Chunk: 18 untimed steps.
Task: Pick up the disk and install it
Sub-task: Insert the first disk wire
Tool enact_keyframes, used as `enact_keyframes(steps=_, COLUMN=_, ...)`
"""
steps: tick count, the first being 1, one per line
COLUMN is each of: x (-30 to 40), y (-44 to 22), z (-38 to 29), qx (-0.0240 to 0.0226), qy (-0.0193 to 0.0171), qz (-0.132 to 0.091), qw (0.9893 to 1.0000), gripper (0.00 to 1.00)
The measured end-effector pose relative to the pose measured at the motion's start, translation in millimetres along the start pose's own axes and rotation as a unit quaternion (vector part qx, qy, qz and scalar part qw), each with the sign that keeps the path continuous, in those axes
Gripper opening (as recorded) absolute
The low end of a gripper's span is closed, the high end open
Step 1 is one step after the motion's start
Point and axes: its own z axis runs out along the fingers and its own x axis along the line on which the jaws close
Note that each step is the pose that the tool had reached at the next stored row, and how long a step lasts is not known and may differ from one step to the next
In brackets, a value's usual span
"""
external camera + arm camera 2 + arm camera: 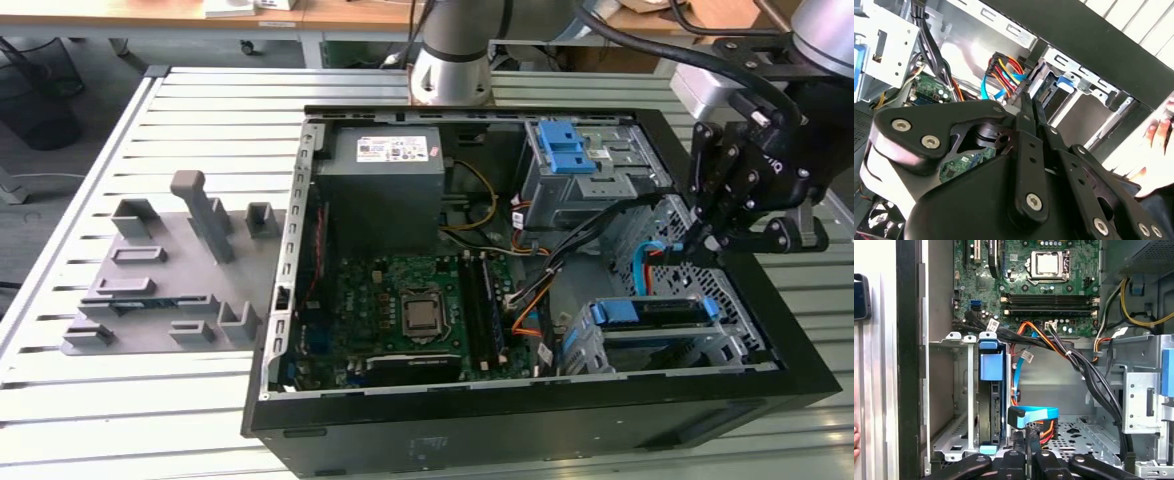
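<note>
While the gripper is hung fingers-together over the cables, nothing's held; the disk is seated in its drive cage.

The disk stands upright (blue-framed) in its cage.

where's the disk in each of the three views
Exterior view: the disk sits in the metal cage at the case's near corner on the exterior view's right, under the tool.
First wrist view: the disk stands on edge in the cage, blue carrier end facing out.
Second wrist view: the disk sits in the cage just past the fingertips, right of centre.
Shared landmark: the blue data cable.
</note>
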Motion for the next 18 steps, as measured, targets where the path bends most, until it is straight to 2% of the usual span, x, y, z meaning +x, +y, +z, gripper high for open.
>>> enact_keyframes(steps=1, x=-1.2, y=-0.1, z=0.2, qx=0.0, qy=0.0029, qz=0.0, qw=1.0, gripper=0.18)
enact_keyframes(steps=2, x=-2.5, y=-0.1, z=0.1, qx=0.0001, qy=0.0048, qz=0.0, qw=1.0, gripper=0.18)
enact_keyframes(steps=5, x=-6.7, y=-0.1, z=0.1, qx=0.0001, qy=0.0077, qz=0.0, qw=1.0, gripper=0.19)
enact_keyframes(steps=6, x=-7.9, y=-0.1, z=0.0, qx=0.0001, qy=0.0085, qz=0.0, qw=1.0, gripper=0.25)
enact_keyframes(steps=7, x=-9.3, y=-0.1, z=0.0, qx=0.0, qy=0.0099, qz=0.0, qw=1.0, gripper=0.25)
enact_keyframes(steps=11, x=-12.6, y=-0.7, z=0.2, qx=-0.0011, qy=0.0212, qz=0.0, qw=0.9998, gripper=0.25)
enact_keyframes(steps=12, x=-13.2, y=-0.7, z=0.3, qx=-0.0013, qy=0.0227, qz=0.0, qw=0.9997, gripper=0.25)
enact_keyframes(steps=14, x=-14.5, y=-0.8, z=1.0, qx=-0.0018, qy=0.0246, qz=0.0, qw=0.9997, gripper=0.25)
enact_keyframes(steps=18, x=-17.1, y=-0.9, z=3.7, qx=-0.0022, qy=0.0248, qz=0.004, qw=0.9997, gripper=0.25)
